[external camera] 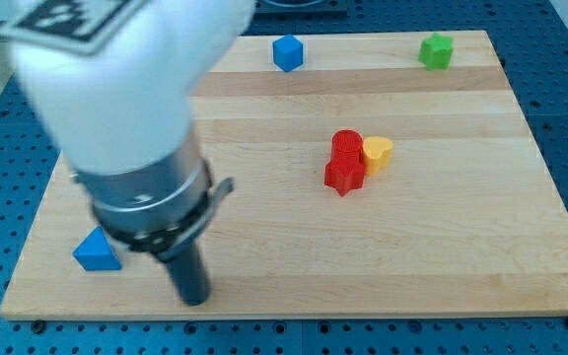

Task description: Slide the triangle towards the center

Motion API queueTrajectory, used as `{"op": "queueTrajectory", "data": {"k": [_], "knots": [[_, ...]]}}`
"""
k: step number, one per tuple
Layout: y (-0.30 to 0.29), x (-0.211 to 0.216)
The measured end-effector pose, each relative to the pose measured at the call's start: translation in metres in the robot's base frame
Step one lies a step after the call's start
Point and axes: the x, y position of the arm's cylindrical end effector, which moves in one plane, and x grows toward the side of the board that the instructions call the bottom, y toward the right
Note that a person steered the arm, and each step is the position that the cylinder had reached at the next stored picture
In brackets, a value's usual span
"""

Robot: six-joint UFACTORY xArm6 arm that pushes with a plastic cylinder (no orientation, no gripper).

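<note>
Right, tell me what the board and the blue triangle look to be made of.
Board: looks like wood with a smooth pale finish; grain lines and plank seams run along it.
Blue triangle: uniform, opaque blue with a fairly matte surface; painted wood or plastic, the look leaves it open. My tip sits to its right, at the view's bottom left.

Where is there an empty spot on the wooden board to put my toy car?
The view's right half below the green block, right of the yellow block, is bare. So is the stretch between the blue cube and the red blocks. It is crowded at the view's bottom left, where my tip sits just right of the blue triangle.
</note>
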Motion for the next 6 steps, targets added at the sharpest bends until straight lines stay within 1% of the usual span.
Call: {"op": "queueTrajectory", "data": {"k": [2,3,6], "knots": [[-0.081,0.003],[-0.107,-0.009],[-0.107,-0.057]]}}
